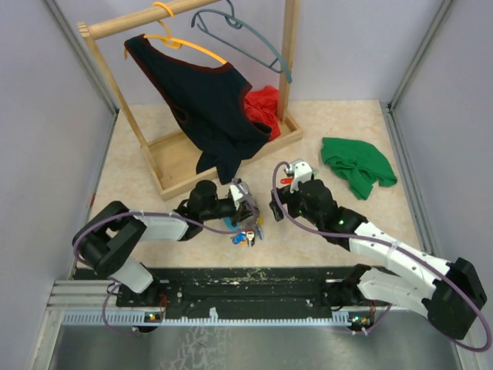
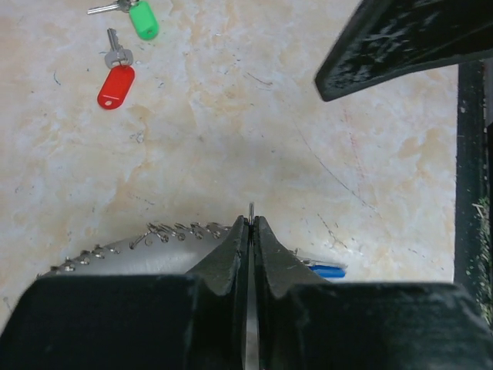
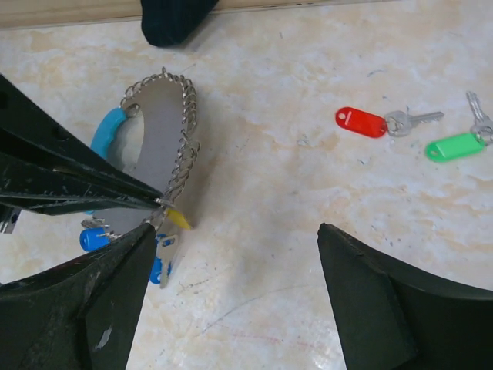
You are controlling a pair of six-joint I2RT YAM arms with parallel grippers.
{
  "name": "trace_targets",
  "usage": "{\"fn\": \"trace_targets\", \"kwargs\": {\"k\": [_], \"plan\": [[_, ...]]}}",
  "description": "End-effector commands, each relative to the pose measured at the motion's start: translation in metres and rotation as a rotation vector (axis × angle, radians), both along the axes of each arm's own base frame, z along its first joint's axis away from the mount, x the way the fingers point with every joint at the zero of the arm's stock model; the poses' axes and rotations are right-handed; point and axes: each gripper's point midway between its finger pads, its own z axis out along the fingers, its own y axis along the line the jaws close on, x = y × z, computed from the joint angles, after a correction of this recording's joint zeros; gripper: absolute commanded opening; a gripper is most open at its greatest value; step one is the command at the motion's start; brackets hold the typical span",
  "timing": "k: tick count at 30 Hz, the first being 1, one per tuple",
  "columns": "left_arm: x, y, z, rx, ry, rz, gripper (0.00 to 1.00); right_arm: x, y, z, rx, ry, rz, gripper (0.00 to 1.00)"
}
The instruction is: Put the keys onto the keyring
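Top external view: the wooden rack (image 1: 166, 166) fills the far left of the counter (image 1: 339, 116). A dark garment (image 1: 204, 100) hanging from it hides much of a red cloth (image 1: 262, 108) behind. A green cloth (image 1: 356, 166) lies crumpled well to the right. The left tool (image 1: 248, 202) and right tool (image 1: 296, 176) meet near the middle. From this height the keyring (image 1: 245, 231) below the left tool is only a small blue-and-dark cluster, too small to make out.

In the left wrist view the left tool (image 2: 251, 223) is closed narrow, pinching a thin wire end of the keyring (image 2: 154, 235). Its own body cuts off most of the ring. Only a row of grey coils and one blue key (image 2: 327, 270) show.

In the right wrist view the right tool (image 3: 237, 231) stands wide, nothing between its fingers (image 3: 400, 301). The keyring (image 3: 181, 139) shows best here: a light-blue curved band joined to a grey coiled-wire loop, standing up from the counter. The left tool's fingers (image 3: 77, 185) grip it at the lower end and hide that part. A yellow key (image 3: 179, 220) and blue keys (image 3: 92, 239) hang below the grip, partly behind the right tool's finger.

The red key (image 3: 362, 122) and green key (image 3: 454, 146) lie loose on the counter, well apart from the ring. The green key's head is at the frame edge.
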Motion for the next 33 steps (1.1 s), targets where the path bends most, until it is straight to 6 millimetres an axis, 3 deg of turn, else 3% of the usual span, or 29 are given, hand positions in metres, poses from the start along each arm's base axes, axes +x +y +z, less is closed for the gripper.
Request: {"fn": "trace_targets", "kwargs": {"k": [1,8,12,15,17,19,28,33], "plan": [[0.022,-0.014,0.005,0.022,-0.034,0.064,0.13,0.009,-0.013,0.033,0.072,-0.102,-0.093,0.86],[0.044,0.005,0.039,-0.023,-0.004,0.285,0.35,0.003,-0.054,0.043,0.059,-0.146,-0.243,0.87],[0.057,0.049,0.063,-0.065,0.060,0.564,0.44,-0.001,-0.074,0.055,0.040,-0.166,-0.315,0.89],[0.055,0.082,0.081,-0.136,0.094,0.705,0.52,-0.004,-0.089,0.068,0.063,-0.191,-0.374,0.91],[0.049,0.102,0.095,-0.184,0.114,0.775,0.69,-0.008,-0.099,0.076,0.064,-0.203,-0.410,0.91],[0.042,0.119,0.107,-0.215,0.115,0.824,0.99,-0.011,-0.109,0.083,0.057,-0.221,-0.433,0.91],[0.007,0.193,0.160,-0.348,0.091,1.028,1.00,-0.030,-0.143,0.111,0.159,-0.304,-0.521,0.92],[-0.009,0.197,0.184,-0.346,0.027,0.955,1.00,-0.041,-0.157,0.117,0.193,-0.322,-0.554,0.92]]}}
